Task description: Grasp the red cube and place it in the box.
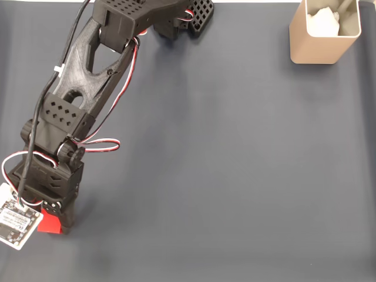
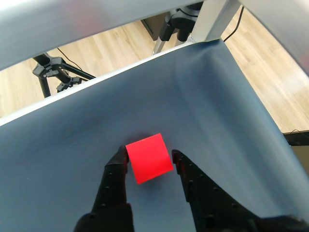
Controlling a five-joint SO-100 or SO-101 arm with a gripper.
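The red cube (image 2: 149, 158) lies on the dark mat, between the two black fingers of my gripper (image 2: 149, 155) in the wrist view. Both fingertips stand at its left and right sides, not yet closed on it. In the fixed view the gripper (image 1: 56, 222) points down at the near left corner of the mat, with only a corner of the red cube (image 1: 50, 225) showing beneath it. The beige box (image 1: 317, 44) stands upright at the far right corner, far from the gripper, with something white inside it.
A white circuit board (image 1: 17, 222) with wires rides on the gripper's left side. The black perforated arm base (image 1: 197, 14) sits at the top middle. In the wrist view the mat's edge (image 2: 251, 96) falls off to a wooden floor with a tripod (image 2: 55, 72).
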